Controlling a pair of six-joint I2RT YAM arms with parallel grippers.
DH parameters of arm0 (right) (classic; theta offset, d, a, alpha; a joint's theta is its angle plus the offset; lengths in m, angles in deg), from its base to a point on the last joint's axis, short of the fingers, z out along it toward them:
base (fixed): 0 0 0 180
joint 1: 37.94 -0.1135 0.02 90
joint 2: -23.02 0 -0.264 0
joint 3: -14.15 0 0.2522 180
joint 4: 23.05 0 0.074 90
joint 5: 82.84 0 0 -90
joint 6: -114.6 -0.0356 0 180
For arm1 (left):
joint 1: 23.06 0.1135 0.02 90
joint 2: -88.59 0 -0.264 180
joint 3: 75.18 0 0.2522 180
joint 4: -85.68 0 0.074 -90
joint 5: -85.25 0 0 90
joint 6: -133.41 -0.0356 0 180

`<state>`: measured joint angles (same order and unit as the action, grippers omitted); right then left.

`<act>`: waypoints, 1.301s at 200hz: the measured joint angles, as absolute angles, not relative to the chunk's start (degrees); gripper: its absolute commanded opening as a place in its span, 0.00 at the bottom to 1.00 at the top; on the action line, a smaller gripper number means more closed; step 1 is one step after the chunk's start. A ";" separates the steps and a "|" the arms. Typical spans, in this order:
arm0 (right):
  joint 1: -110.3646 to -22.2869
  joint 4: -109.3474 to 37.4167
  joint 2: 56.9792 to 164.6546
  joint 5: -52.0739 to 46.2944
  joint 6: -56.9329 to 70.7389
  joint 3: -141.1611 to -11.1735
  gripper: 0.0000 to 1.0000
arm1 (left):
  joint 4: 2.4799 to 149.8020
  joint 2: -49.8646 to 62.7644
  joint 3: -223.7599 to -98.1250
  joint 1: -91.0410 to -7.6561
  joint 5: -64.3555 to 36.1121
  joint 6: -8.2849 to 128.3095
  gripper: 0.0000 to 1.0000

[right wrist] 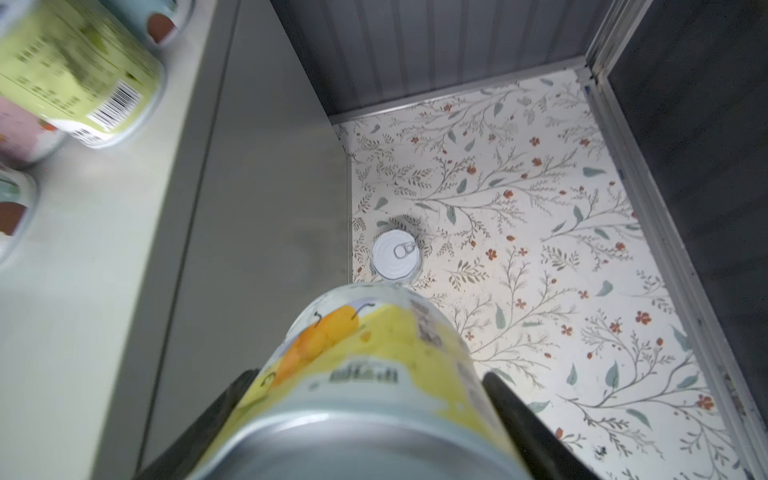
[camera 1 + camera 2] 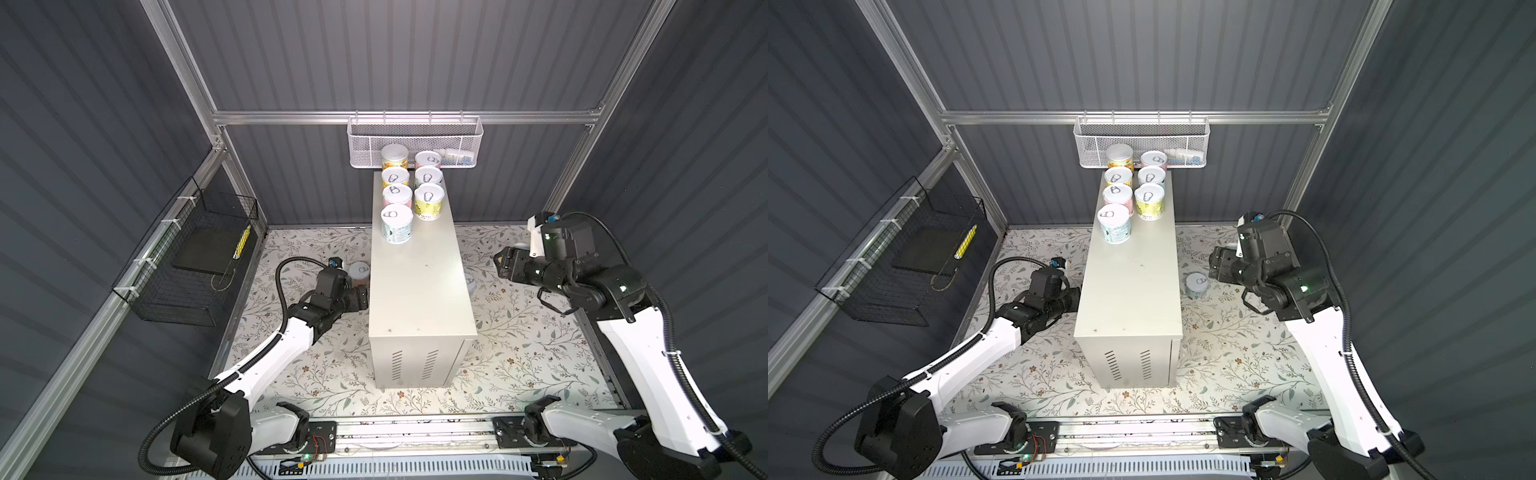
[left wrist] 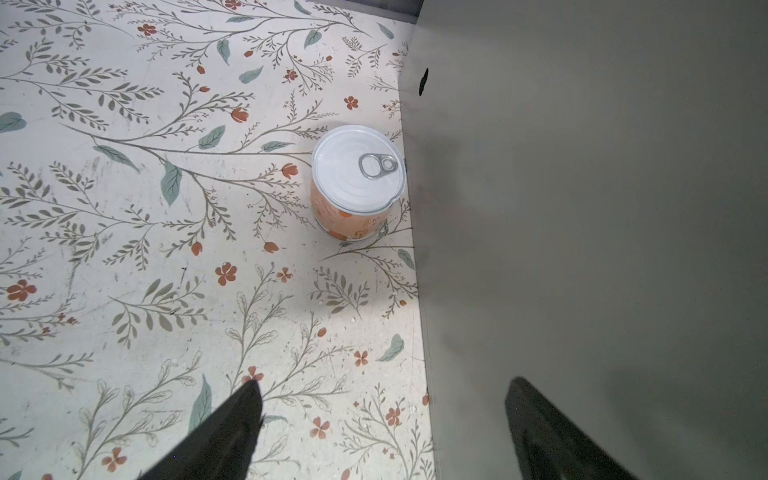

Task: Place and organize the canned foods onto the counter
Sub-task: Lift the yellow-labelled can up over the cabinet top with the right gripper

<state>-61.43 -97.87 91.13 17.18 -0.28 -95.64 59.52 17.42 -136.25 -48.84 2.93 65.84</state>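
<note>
The counter (image 2: 419,286) is a tall off-white cabinet standing mid-floor. Several cans (image 2: 397,222) stand in two rows at its far end. My right gripper (image 1: 368,378) is shut on a yellow can (image 1: 374,340) and holds it in the air to the right of the counter, at about top height; in a top view it is the right gripper (image 2: 1219,264). Below it a pale blue can (image 2: 1197,284) stands on the floor against the counter's right side. My left gripper (image 3: 384,384) is open and empty, low beside the counter's left wall. An orange can (image 3: 357,183) stands ahead of it, close against that wall.
A white mesh basket (image 2: 415,141) hangs on the back wall just behind the counter's far end. A black wire basket (image 2: 195,257) hangs on the left wall. The floor is a floral mat (image 2: 532,345), and the arms' base rail (image 2: 415,436) runs along the front.
</note>
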 measured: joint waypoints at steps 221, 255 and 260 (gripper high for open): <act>-77.80 -121.19 129.23 13.14 11.08 -146.74 0.04 | 59.58 19.21 -136.12 -48.84 3.09 66.63 0.91; -79.04 -120.93 129.75 13.18 11.17 -147.07 0.40 | 59.58 18.97 -136.12 -48.84 2.87 67.00 0.91; -79.18 -120.82 129.86 13.21 11.17 -147.12 0.42 | 59.58 18.95 -136.12 -48.84 2.87 67.00 0.91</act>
